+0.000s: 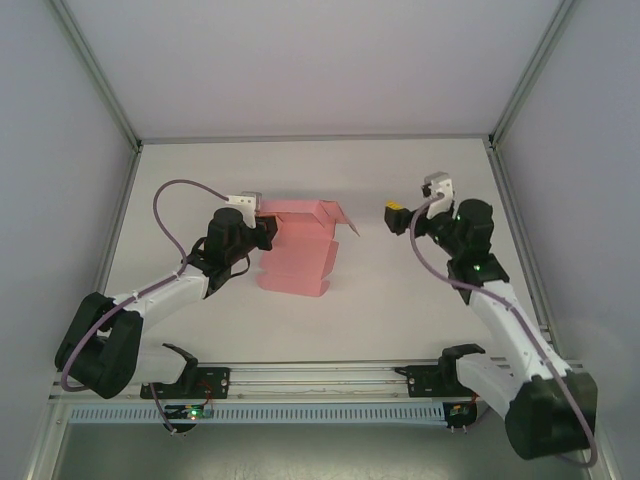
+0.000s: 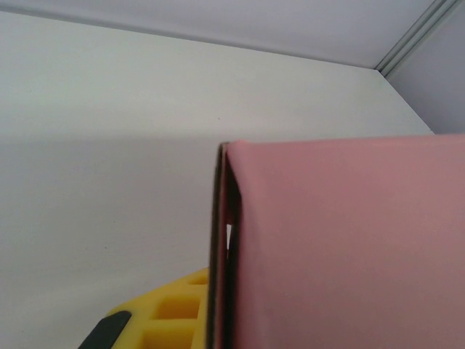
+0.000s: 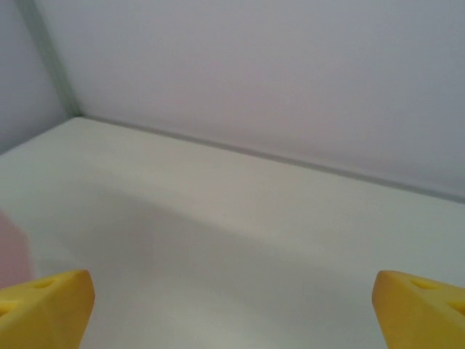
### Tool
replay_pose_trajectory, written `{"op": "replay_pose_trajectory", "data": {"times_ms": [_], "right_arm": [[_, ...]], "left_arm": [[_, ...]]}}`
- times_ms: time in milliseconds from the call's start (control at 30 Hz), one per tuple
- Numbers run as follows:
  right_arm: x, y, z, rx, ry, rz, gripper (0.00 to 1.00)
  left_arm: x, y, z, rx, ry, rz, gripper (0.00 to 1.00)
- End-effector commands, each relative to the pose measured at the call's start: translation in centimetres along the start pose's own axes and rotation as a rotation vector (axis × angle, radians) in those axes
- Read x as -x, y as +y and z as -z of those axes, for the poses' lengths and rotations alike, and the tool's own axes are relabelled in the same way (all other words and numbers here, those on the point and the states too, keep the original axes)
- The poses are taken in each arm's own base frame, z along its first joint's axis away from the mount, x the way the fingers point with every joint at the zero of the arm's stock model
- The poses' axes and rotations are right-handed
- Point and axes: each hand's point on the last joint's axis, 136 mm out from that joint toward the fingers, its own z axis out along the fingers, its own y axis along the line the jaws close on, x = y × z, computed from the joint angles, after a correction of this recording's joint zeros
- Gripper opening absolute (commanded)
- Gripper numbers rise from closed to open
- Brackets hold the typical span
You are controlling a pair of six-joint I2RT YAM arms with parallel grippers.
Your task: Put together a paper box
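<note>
**Left gripper pinches a part-folded pink box while the right gripper waits open**

Nearest the camera, the left gripper (image 1: 264, 230) has its jaws pressed together on the left edge of the box (image 1: 298, 255). Thin pink card is caught between them. In the left wrist view, one yellow finger (image 2: 171, 313) sits against the card. The folded edge there shows two layers with a thin gap between them.

The box is probably very light. The card looks thin, so it is likely to bend, crease or spring back at its folds, and it may slide on the smooth table (image 1: 400, 310). A light pinch on an edge or flap, close to a crease, seems the safest hold.

The box is plain matte pink and only partly folded. It stands up from the table, reaching from the left jaws toward the right ones. Its near side has a stepped outline. At its far right corner a flap (image 1: 338, 216) stands up, pointing toward the right gripper (image 1: 394, 214).

That gripper has its jaws spread wide and holds nothing. It is clear of the box, with bare table between its yellow fingers (image 3: 45, 309). The raised flap looks like the natural place for it to grip.
</note>
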Motion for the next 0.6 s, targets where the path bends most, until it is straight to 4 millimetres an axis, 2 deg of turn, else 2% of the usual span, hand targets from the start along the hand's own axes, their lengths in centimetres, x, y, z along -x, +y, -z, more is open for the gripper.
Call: {"op": "replay_pose_trajectory", "data": {"times_ms": [0,200,367,567], "right_arm": [[-0.4,5.6,-0.9,0.370,0.081,-0.063,0.95],[-3.1,8.5,-3.0,0.534,0.217,-0.020,0.93],[-4.0,11.1,-3.7,0.659,0.260,0.014,0.93],[-4.6,13.1,-5.7,0.694,0.310,0.018,0.89]], "left_arm": [[0.1,-0.5,0.5,-0.018,-0.005,-0.014,0.00],[0.2,-0.6,0.4,-0.023,-0.002,-0.017,0.00],[0.1,-0.6,0.2,-0.023,0.003,-0.011,0.00],[-0.2,-0.6,-0.5,-0.032,0.022,0.006,0.00]]}}
